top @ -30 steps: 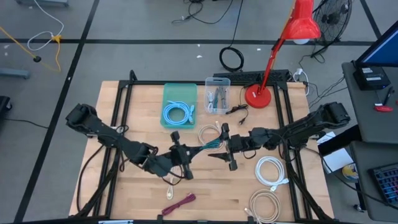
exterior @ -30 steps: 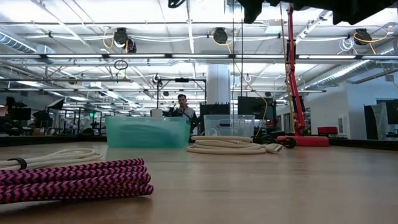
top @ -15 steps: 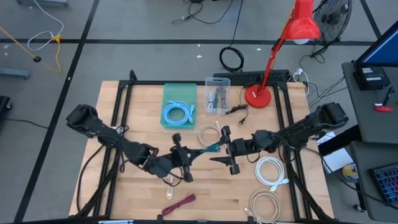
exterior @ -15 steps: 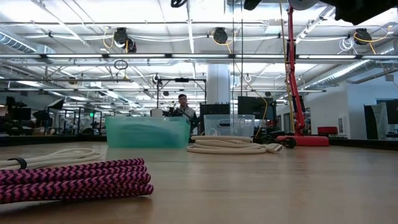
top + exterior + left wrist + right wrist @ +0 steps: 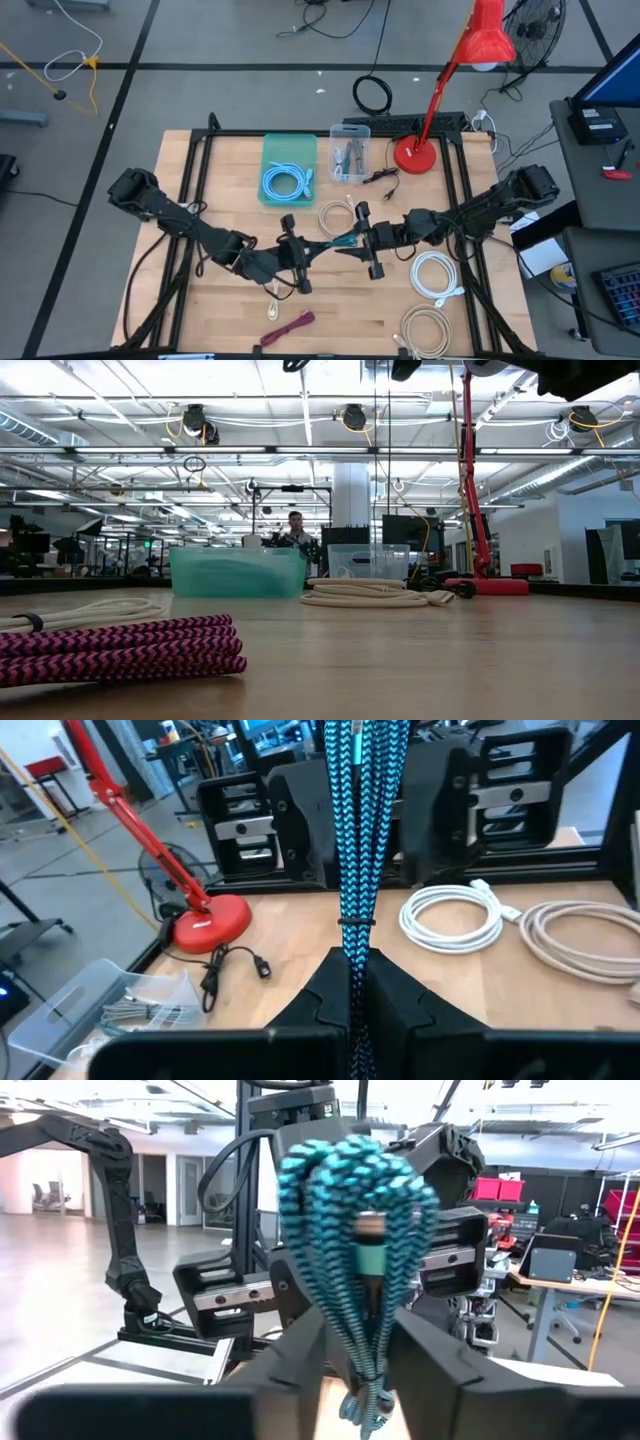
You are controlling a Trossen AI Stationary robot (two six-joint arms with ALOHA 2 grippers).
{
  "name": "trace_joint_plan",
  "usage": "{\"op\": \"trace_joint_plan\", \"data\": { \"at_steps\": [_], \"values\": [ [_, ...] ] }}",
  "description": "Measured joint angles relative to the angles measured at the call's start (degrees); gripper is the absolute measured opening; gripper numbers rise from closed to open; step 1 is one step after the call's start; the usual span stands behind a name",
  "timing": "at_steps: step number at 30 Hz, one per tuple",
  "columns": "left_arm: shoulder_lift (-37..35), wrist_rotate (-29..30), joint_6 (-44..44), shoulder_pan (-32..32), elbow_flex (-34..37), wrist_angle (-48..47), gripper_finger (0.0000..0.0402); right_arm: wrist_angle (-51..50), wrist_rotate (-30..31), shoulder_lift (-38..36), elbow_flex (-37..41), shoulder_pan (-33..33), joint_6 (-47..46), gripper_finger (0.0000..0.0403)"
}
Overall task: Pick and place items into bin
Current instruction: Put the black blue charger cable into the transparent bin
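Observation:
A teal braided cord [image 5: 337, 240] hangs in the air over the table's middle, stretched between my two grippers. My left gripper [image 5: 318, 247] comes from the table's left and is shut on one end of it [image 5: 355, 840]. My right gripper [image 5: 347, 246] comes from the right, its fingers still partly open and closing around the cord near its looped end [image 5: 355, 1210]. The teal bin [image 5: 268, 150] stands at the far side with a light blue coil [image 5: 286, 183] inside. A maroon cord [image 5: 290, 325] lies near the front edge. My left gripper pinches the bundled teal cord [image 5: 355, 935] between its two fingers, coming roughly level from the table's left. The cord runs on straight ahead of the fingers toward the other gripper, lifted clear of the table. My right gripper has the cord's strands just below the looped end [image 5: 362, 1365] between its two fingers [image 5: 300, 1355], coming from the table's right and slanting a little upward. The loops and a teal plug stand above the fingers, clear of the table.
A clear bin [image 5: 350, 153] stands beside the teal one, a red lamp [image 5: 415, 155] farther right. A cream coil [image 5: 340, 215] lies under the grippers, a white coil [image 5: 438, 272] and a beige coil [image 5: 425, 330] at the near right, a small cream cord [image 5: 272, 295] near left.
My right gripper has tipped its fingers slightly upward, staying in place at the cord. The teal cord stays lifted between the two grippers.

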State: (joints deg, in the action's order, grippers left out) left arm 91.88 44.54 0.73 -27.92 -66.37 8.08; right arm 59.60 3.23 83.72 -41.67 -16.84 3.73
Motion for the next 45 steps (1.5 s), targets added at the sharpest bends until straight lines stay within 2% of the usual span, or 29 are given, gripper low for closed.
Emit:
{"op": "trace_joint_plan", "data": {
  "at_steps": [5, 11, 17, 22, 27, 30, 33, 36, 39, 45],
  "values": [
    [0.0, -1.18, 0.7, -0.59, 0.0, -0.27, 0.0014, -1.08, -0.12, 0.0, 0.0, -0.02, 0.23, 0.0017],
    [-0.01, -2.11, 1.42, -3.22, 0.0, -1.48, 0.0064, -2.14, 0.29, 0.0, -0.02, 0.3, -3.33, 0.0019],
    [-0.04, -1.15, 6.1, -7.13, 0.0, -7.3, 0.0077, -2.88, 1.62, -0.04, 0.0, 1.43, -7.6, 0.0011],
    [-0.04, 2.87, 10.14, -10.77, 0.0, -11.59, 0.0079, -8.59, 2.78, -1.11, 0.0, 4.3, -20.75, 0.0011],
    [-0.04, 6.79, 11.7, -14.07, 0.0, -13.17, 0.008, -20.13, 7.11, -2.59, 0.04, 12.04, -30.75, 0.0011],
    [-0.04, 8.09, 11.87, -15.57, 0.0, -13.12, 0.008, -23.66, 6.46, -3.52, 0.04, 19.32, -34.9, 0.0011],
    [-0.04, 8.6, 12.31, -16.89, 0.0, -13.09, 0.008, -28.1, 3.01, -3.76, -1.85, 27.99, -37.98, 0.0011],
    [0.48, 8.94, 13.27, -17.81, -0.05, -12.77, 0.0081, -37.64, -0.47, -3.68, -6.67, 35.8, -38.85, 0.0011],
    [1.58, 9.79, 14.02, -18.96, -0.04, -13.12, 0.0081, -49.81, -0.03, -3.38, -13.91, 41.66, -36.82, 0.0011],
    [3.55, 10.05, 16.58, -19.59, -0.04, -13.11, 0.0081, -70.26, 1.16, -0.39, -27.72, 47.55, -35.21, 0.0011]
  ]
}}
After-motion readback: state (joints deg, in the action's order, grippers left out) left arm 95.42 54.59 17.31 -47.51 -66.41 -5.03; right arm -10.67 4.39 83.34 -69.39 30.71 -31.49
